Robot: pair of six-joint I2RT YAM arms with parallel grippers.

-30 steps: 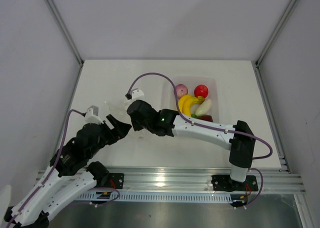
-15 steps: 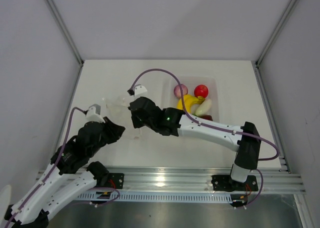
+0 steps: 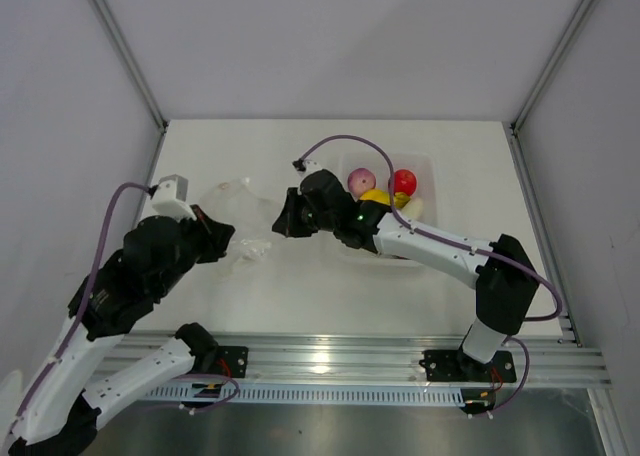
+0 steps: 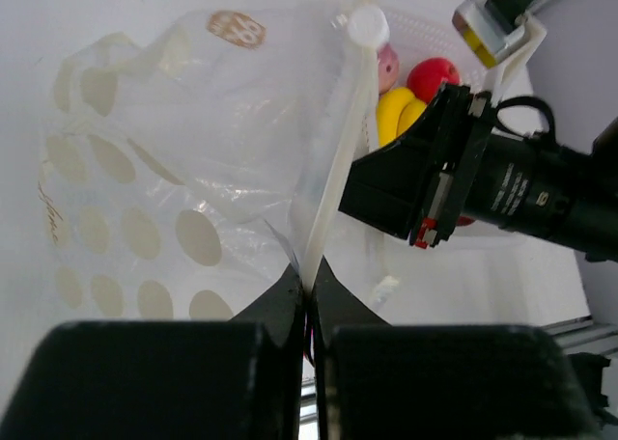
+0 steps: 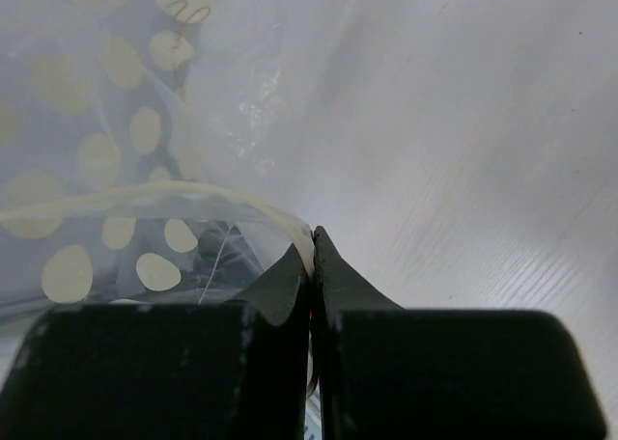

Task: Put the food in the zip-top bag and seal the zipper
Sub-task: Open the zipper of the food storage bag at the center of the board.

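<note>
Clear plastic bag [image 4: 174, 170] is being held empty by the left pincer [image 4: 307, 290] and right pincer [image 5: 311, 257], each clamping fully closed on its zipper [image 4: 333, 179]; food [image 3: 402, 182] is sitting unpacked in the tray [image 3: 430, 166].

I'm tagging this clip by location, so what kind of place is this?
Likely a robot lab test cell: white tabletop walled by plain panels, an aluminium rail at its near edge, toy food in a tray.

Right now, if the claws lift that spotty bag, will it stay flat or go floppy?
Probably floppy: the bag is thin, crinkly plastic, crumpled between the left claw and right claw. Likely very light, since it looks empty. Its zipper strip seems stiffer and holds a straighter line.
</note>
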